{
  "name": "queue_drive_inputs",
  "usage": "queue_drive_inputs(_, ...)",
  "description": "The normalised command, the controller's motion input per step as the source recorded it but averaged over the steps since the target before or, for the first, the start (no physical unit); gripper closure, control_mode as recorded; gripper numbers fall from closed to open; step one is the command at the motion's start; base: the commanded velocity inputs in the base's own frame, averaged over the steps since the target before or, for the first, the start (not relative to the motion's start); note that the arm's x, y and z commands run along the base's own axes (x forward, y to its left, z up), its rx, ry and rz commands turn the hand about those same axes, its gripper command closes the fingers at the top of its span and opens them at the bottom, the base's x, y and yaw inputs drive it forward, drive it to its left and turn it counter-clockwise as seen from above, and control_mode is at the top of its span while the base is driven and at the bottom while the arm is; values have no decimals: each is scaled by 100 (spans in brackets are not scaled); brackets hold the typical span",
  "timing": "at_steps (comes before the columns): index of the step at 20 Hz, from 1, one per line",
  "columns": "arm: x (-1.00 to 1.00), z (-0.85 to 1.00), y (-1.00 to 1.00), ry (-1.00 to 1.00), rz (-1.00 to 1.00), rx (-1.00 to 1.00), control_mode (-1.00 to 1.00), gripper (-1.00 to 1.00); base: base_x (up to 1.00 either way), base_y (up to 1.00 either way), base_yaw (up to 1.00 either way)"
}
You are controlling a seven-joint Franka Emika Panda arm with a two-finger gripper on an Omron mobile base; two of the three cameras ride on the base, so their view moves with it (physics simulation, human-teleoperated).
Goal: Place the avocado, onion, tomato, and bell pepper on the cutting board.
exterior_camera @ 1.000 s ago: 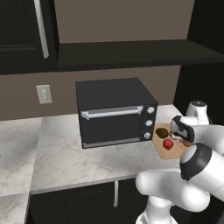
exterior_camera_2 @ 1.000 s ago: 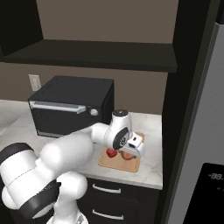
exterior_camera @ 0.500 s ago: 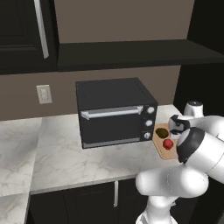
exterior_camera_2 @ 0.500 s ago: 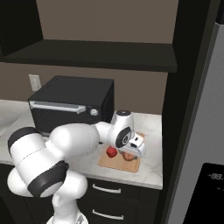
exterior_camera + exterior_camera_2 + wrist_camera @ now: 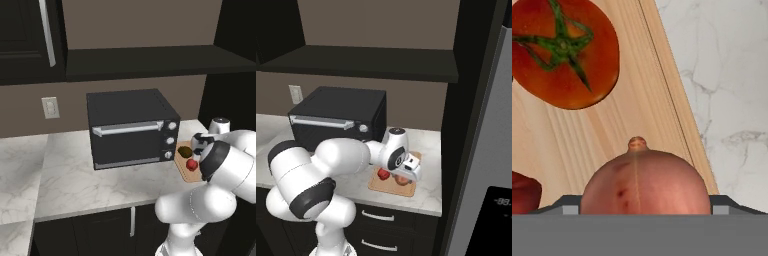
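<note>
The marble counter [image 5: 75,175] runs across in front of me, and on it sits the black toaster oven [image 5: 131,127], the biggest thing here. Just to its right, on the same counter, lies the cutting board [image 5: 406,190], a flat tan wooden rectangle; in my hand view its long edge [image 5: 672,90] runs diagonally with bare marble [image 5: 727,75] beyond it.

My arm reaches over the board, and my gripper [image 5: 408,167] hangs right above it. From the hand camera the onion [image 5: 644,182] fills the lower middle, pale peach with its little nub pointing up, sitting on the board wood between where my fingertips rise. I can see only dark slivers of the fingers [image 5: 567,202] at either side of it, close against its flanks. Whether they are pressing on it or standing slightly off, I cannot tell.

The tomato [image 5: 564,50] rests on the board beyond the onion, orange-red with a green star-shaped stem, apart from it. A crimson piece [image 5: 524,192], which I take for the bell pepper, shows at the left edge, also on the board.

From the left base view the avocado [image 5: 184,151] lies on the board's far part, dark olive, with a red piece [image 5: 191,164] just nearer to me.
</note>
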Motion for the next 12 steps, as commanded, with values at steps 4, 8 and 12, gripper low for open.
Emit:
queue_drive_inputs(4,0,0,5,-4,0,2,-100,-100,0,0,0)
queue_drive_inputs(8,0,0,0,-4,0,2,-100,-100,0,0,0)
queue_drive_inputs(12,0,0,0,-4,0,2,-100,-100,0,0,0)
